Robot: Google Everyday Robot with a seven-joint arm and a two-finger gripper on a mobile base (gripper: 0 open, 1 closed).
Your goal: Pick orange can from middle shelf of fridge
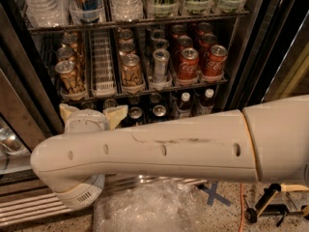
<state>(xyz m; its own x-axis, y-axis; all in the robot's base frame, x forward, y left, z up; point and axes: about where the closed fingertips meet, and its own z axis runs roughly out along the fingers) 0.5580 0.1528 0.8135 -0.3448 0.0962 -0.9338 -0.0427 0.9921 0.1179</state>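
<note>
Brownish-orange cans stand in two lanes of the middle shelf [145, 92]: a front one at the left [69, 76] and another further right [131, 69], each with more behind. An empty white ribbed lane [102, 62] lies between them. My gripper [91, 115] is below the shelf's front rail, under those lanes, its cream fingers [67, 114] spread apart, open and empty. My white arm [169, 149] crosses the lower picture and hides the fridge [241, 57] beneath the shelf.
A silver-grey can [160, 64] and red Coca-Cola cans [187, 63] stand right of the orange ones. Dark bottles [183, 100] stand on the shelf below. Water bottles [123, 1] stand at the left of the top shelf. Crumpled plastic wrap [154, 209], blue tape cross [212, 195] and a stand [270, 207] lie on the floor.
</note>
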